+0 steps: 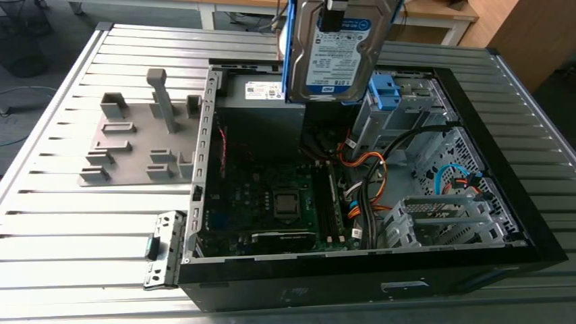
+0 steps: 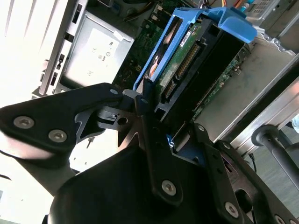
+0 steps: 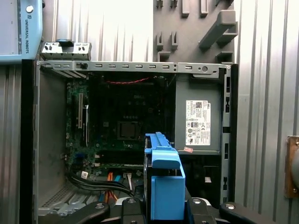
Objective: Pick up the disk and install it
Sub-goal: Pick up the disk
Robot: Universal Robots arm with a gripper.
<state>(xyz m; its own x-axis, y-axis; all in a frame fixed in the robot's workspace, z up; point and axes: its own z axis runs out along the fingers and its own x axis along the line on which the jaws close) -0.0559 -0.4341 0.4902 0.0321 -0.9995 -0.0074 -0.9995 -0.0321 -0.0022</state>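
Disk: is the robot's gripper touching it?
Touching. In the second wrist view the gripper is shut on the disk, one finger pressed against its blue frame.

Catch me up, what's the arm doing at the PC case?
The arm's tool is shut on the disk, gripping its blue carrier frame. It holds the disk upright in the air above the open computer case. The disk is not yet installed and hangs clear of the case interior.
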